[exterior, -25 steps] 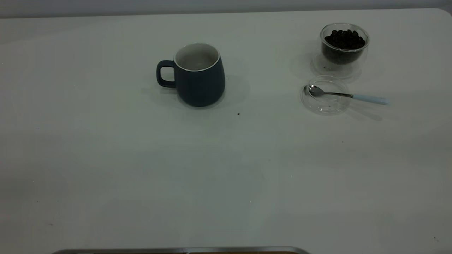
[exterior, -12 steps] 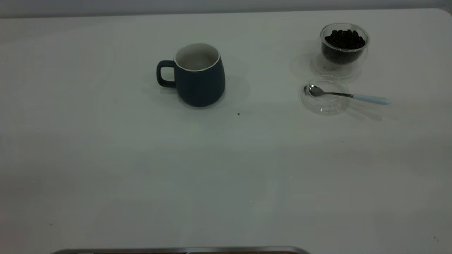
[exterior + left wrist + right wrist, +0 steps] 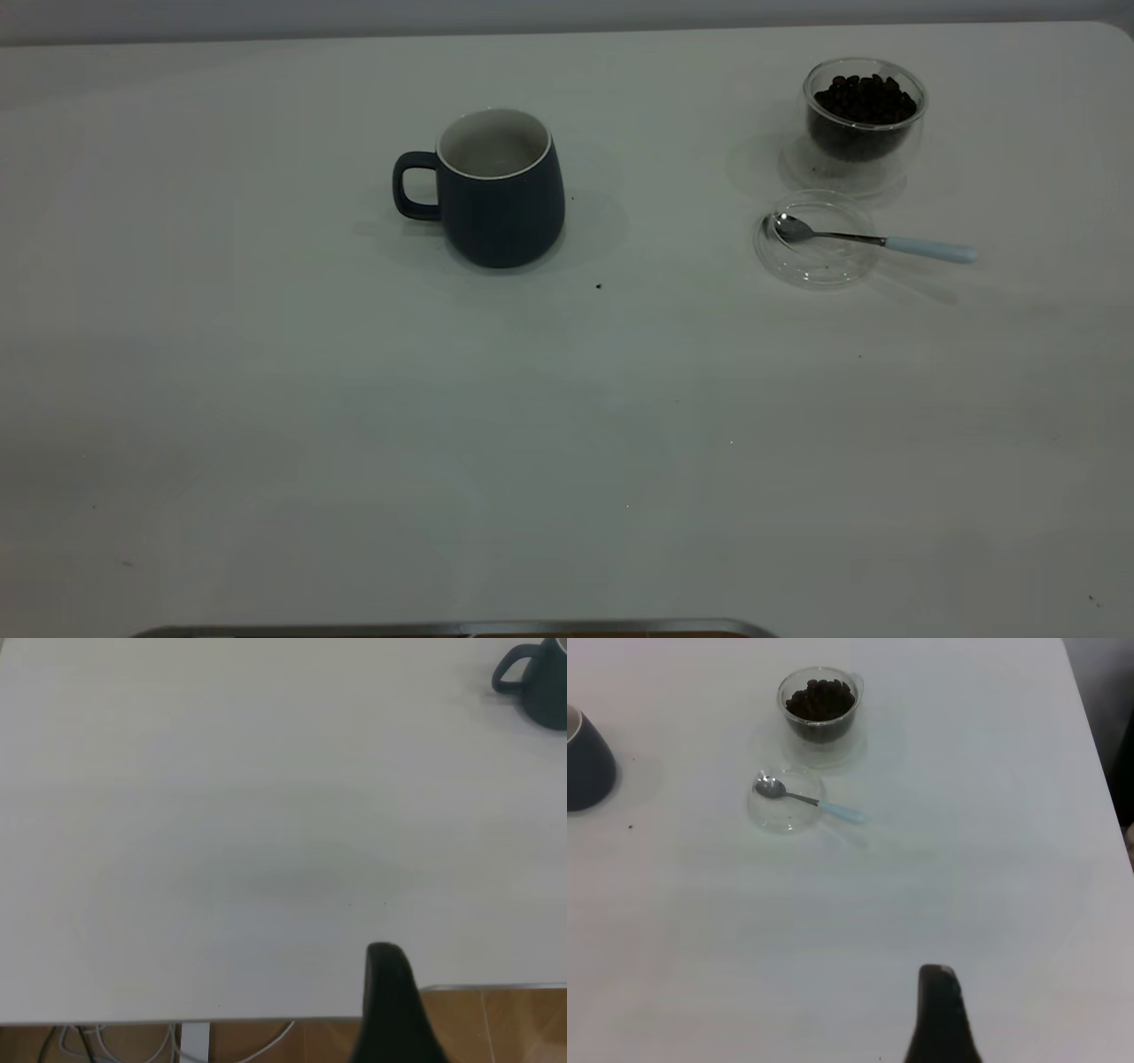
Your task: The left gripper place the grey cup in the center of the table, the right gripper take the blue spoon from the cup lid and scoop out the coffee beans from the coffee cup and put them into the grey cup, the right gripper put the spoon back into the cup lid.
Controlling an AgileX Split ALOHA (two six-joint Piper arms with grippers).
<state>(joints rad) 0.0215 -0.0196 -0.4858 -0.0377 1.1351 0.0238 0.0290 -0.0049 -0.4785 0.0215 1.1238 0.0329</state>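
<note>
The grey cup (image 3: 501,188) stands upright on the table (image 3: 354,425), left of centre towards the back, handle to the left; it looks empty. The coffee cup (image 3: 864,120), holding coffee beans (image 3: 865,97), stands at the back right. Just in front of it lies the cup lid (image 3: 817,239) with the blue spoon (image 3: 873,239), bowl in the lid and handle pointing right. Neither gripper shows in the exterior view. The left gripper (image 3: 390,1010) hangs over the table's near edge, far from the grey cup (image 3: 540,687). The right gripper (image 3: 941,1019) is above bare table, well short of the spoon (image 3: 811,802).
A dark speck (image 3: 599,286) lies on the table in front of the grey cup. A metal rim (image 3: 452,629) runs along the near edge. In the left wrist view, cables (image 3: 115,1041) and wooden floor show beyond the table edge.
</note>
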